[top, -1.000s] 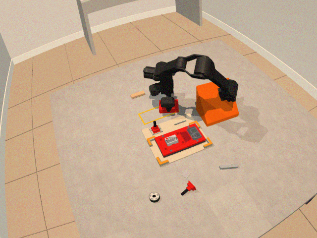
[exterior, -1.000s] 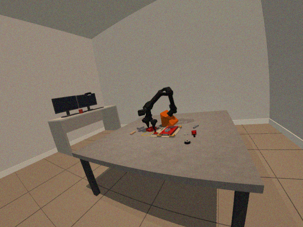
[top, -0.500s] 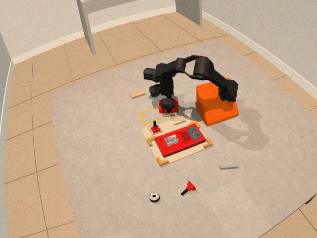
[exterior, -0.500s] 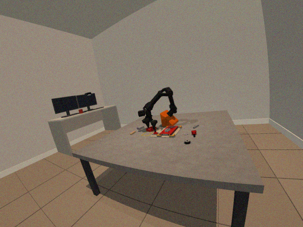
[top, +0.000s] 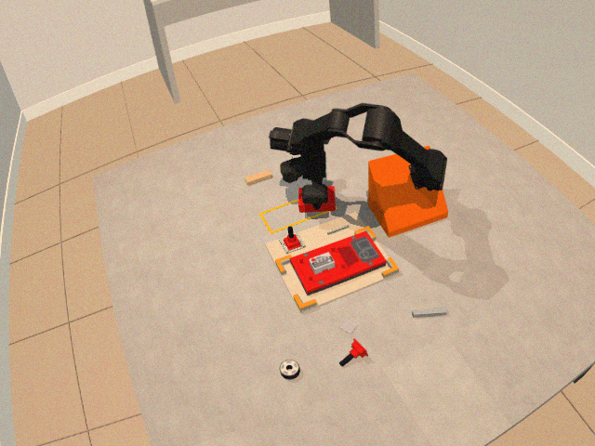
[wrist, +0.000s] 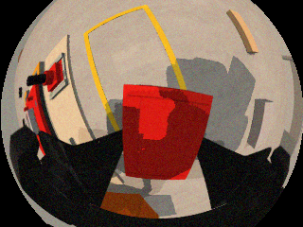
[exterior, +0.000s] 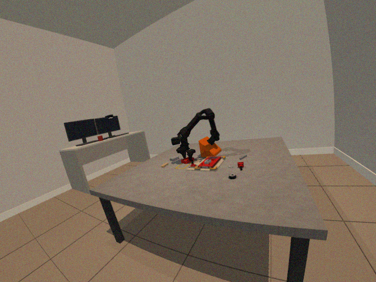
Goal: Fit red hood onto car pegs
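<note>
Red hood (top: pixel 300 199) (exterior: pixel 185 161) (wrist: pixel 163 134) clamped between fingers of the hand (top: pixel 315 199) (exterior: pixel 185 154) (wrist: pixel 162 138), at the worktop (top: pixel 202 288) (exterior: pixel 206 188) (wrist: pixel 123 52). In the top view, chassis (top: pixel 331 273) (exterior: pixel 206 164) seen at five o'clock from the hood, inside the orange corners of the jig (top: pixel 346 288) (exterior: pixel 194 168) (wrist: pixel 59 113); engine block (top: pixel 322 262) on its deck. Hood not fitted (deck uncovered). Yellow outline (top: pixel 265 223) (exterior: pixel 177 168) (wrist: pixel 163 38) at eight o'clock from the hood, partly hidden. Orange base (top: pixel 408 220) (exterior: pixel 204 149) (wrist: pixel 125 203) at three o'clock.
</note>
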You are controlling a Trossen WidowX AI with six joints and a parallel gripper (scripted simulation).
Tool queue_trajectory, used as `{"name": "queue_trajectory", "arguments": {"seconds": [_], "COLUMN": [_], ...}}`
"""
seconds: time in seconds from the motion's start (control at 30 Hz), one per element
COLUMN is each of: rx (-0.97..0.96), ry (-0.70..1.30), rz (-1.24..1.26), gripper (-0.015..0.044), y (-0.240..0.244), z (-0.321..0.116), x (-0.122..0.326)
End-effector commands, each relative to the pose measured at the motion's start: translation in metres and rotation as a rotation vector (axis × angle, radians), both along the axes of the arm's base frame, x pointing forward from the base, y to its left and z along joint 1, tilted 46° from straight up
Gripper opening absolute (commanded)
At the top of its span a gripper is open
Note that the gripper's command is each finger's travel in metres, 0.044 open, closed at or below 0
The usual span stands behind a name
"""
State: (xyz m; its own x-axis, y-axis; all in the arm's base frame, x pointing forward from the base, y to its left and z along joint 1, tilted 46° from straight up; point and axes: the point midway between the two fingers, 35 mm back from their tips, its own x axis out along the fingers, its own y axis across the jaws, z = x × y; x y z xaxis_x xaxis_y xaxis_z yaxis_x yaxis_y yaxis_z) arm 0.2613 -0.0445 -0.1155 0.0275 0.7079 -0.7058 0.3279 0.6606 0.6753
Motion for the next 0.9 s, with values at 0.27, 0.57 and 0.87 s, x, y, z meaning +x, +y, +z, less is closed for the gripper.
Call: {"name": "queue_trajectory", "arguments": {"seconds": [0.27,0.57,0.87], "rx": [-0.001,-0.002,-0.003], "ry": [0.0,0.0,0.001], "rz": [0.0,0.0,0.0], "gripper": [0.0012,0.0,0.0], "y": [-0.007,-0.023,-0.042], "z": [0.007,0.022,0.041], "x": [0.0,-0.001,-0.001]}}
